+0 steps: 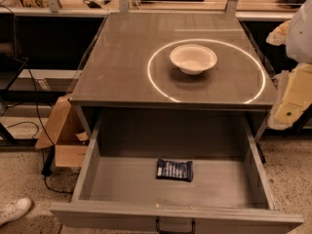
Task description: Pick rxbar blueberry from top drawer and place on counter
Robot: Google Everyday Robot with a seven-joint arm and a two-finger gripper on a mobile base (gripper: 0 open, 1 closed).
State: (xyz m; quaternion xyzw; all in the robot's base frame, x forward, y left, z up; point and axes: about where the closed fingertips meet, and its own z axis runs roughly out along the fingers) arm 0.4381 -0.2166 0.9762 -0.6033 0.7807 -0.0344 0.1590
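The rxbar blueberry (pixel 174 170), a small dark blue wrapper with pale lettering, lies flat on the floor of the top drawer (pixel 117 184), near its middle. The drawer is pulled wide open below the counter, with a dark handle (pixel 175 226) on its front. The counter (pixel 117 57) is a grey-brown top marked with a thin bright circle. My gripper (pixel 294 99) shows only in part at the right edge, beside the counter's right side, above and to the right of the drawer and well apart from the bar.
A white bowl (pixel 193 58) stands inside the circle on the counter. A cardboard box (pixel 66 135) and cables lie on the floor to the left. A white shoe (pixel 14 209) is at bottom left. A cluttered wooden bench (pixel 161 1) runs along the back.
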